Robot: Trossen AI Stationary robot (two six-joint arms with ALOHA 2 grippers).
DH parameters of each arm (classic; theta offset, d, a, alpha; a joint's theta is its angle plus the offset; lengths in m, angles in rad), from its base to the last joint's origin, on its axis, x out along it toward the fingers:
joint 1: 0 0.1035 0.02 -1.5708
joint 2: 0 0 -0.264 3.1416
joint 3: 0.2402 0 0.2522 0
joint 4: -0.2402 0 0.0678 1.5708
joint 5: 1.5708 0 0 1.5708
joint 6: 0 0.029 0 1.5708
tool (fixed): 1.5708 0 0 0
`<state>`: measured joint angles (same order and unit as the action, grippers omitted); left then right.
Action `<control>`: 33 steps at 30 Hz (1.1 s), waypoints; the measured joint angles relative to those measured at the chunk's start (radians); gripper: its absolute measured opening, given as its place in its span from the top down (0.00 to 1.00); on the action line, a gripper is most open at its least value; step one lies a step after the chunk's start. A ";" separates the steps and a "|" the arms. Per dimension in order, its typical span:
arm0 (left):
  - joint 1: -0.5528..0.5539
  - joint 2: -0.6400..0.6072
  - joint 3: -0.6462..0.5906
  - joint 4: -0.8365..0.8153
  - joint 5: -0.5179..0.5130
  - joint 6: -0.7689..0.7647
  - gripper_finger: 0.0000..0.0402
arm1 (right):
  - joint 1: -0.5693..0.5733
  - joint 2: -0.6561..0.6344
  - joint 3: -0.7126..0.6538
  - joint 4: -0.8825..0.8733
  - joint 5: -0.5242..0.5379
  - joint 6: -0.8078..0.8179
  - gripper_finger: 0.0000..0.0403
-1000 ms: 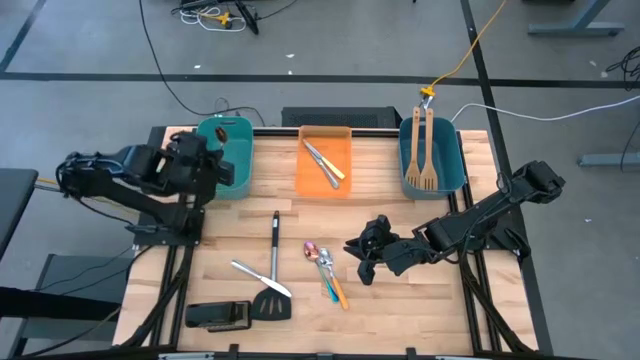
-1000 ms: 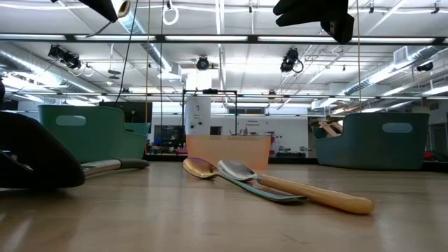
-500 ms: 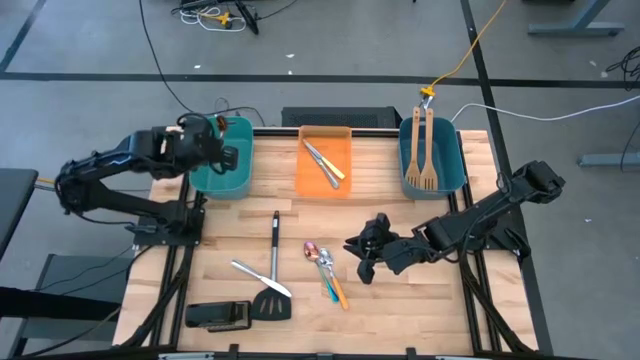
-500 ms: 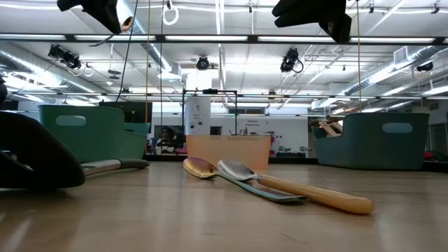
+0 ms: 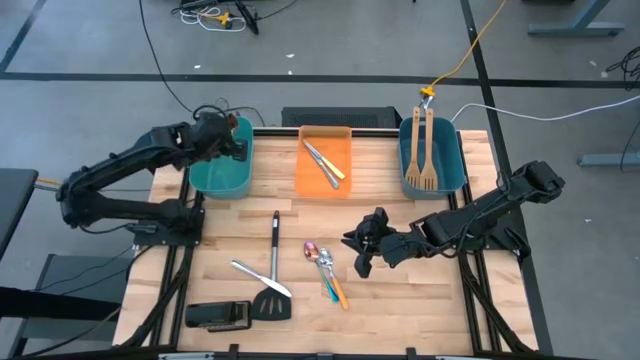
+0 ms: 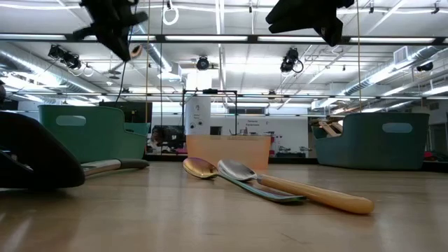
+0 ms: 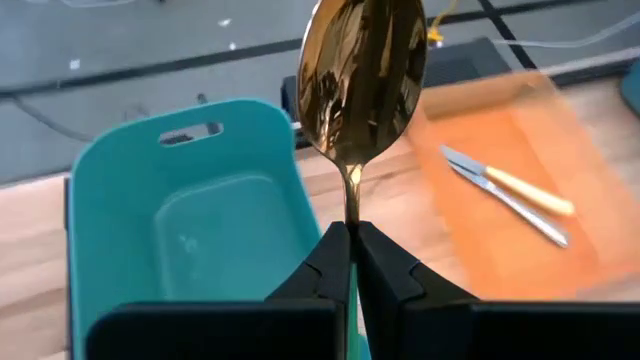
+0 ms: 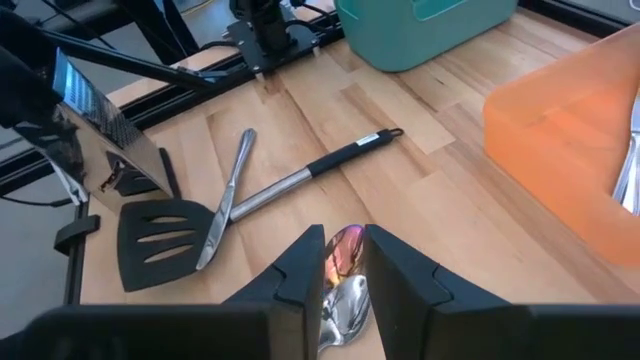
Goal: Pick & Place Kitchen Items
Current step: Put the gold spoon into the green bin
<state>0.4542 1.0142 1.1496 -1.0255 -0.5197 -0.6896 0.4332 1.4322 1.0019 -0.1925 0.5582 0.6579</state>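
Gripping a gold spoon point(image 7: 362, 75) by its thin neck, fingers pinched tight, bowl upright: left gripper point(image 7: 352, 243), raised over the left teal bin point(image 7: 115, 225). Beside that bin, orange bin point(image 5: 325, 160) with two knives point(image 5: 323, 163); farther right, second teal bin point(image 5: 433, 156) with two wooden spatulas point(image 5: 421, 152). On the table point(image 5: 400, 300): black spatula point(image 8: 233, 206), a silver knife point(image 5: 258, 277) across it, and coloured-handle spoons point(image 5: 326, 267). Hovering high, to the right of those spoons, fingers parted, holding nothing: right gripper point(image 8: 343, 263).
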 joint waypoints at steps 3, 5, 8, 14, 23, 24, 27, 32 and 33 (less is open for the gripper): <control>0.095 0.000 -0.061 0.049 0.061 0.024 0.98 | 0.000 0.000 0.000 0.000 0.000 -0.001 0.79; 0.155 0.000 -0.089 0.078 0.114 0.049 0.98 | 0.000 0.000 0.000 0.000 -0.001 -0.011 0.79; 0.223 0.000 -0.123 0.107 0.165 0.071 0.98 | -0.001 0.000 0.000 0.008 0.000 -0.021 0.79; 0.319 0.000 -0.203 0.164 0.194 0.100 0.98 | -0.002 0.000 0.000 0.025 0.002 -0.049 0.79; 0.436 0.001 -0.365 0.299 0.297 0.123 0.98 | -0.004 0.000 0.000 0.029 0.002 -0.064 0.79; 0.446 0.001 -0.377 0.308 0.297 0.128 0.98 | -0.005 0.000 0.000 0.029 0.002 -0.064 0.79; 0.469 0.005 -0.395 0.307 0.297 0.144 0.98 | -0.008 0.000 0.000 0.029 0.002 -0.065 0.79; 0.473 0.007 -0.396 0.308 0.301 0.151 0.98 | -0.014 0.000 0.000 0.029 0.002 -0.065 0.79; 0.473 0.007 -0.396 0.306 0.308 0.151 0.97 | -0.014 0.000 0.000 0.029 0.002 -0.065 0.79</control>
<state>0.9268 1.0210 0.7536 -0.7191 -0.2120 -0.5381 0.4191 1.4322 1.0019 -0.1635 0.5606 0.5930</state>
